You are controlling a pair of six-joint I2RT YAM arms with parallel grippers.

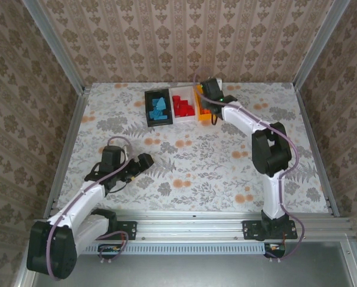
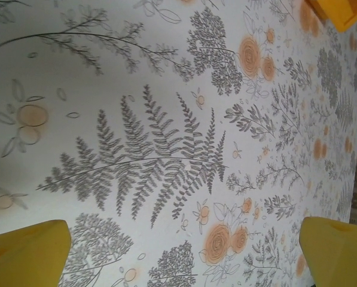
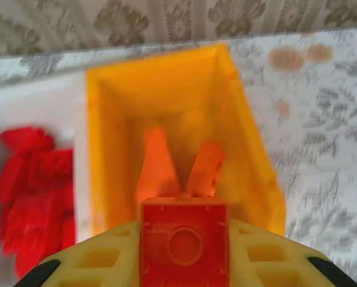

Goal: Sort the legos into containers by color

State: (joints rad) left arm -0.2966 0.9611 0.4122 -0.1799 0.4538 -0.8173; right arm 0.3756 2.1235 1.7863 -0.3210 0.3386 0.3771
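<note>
At the back of the table stand three bins in a row. The black bin [image 1: 147, 107] holds light blue legos [image 1: 159, 109], and the white bin [image 1: 185, 118] holds red legos [image 1: 182, 106]. My right gripper [image 1: 209, 89] hovers over the orange-yellow bin [image 3: 97, 149], shut on an orange brick [image 3: 184, 242] whose hollow underside faces the camera. Two orange legos [image 3: 155, 161] lean inside that bin, below the held brick. The red legos [image 3: 31, 191] lie to its left. My left gripper [image 1: 143, 161] is open over bare tablecloth, with nothing between its yellow fingers [image 2: 26, 254].
A floral tablecloth [image 1: 196, 161] covers the table, bordered by metal rails and wallpapered walls. A corner of the orange-yellow bin [image 2: 339, 12] shows at the top right of the left wrist view. The right arm's elbow [image 1: 271, 149] stands over the right middle.
</note>
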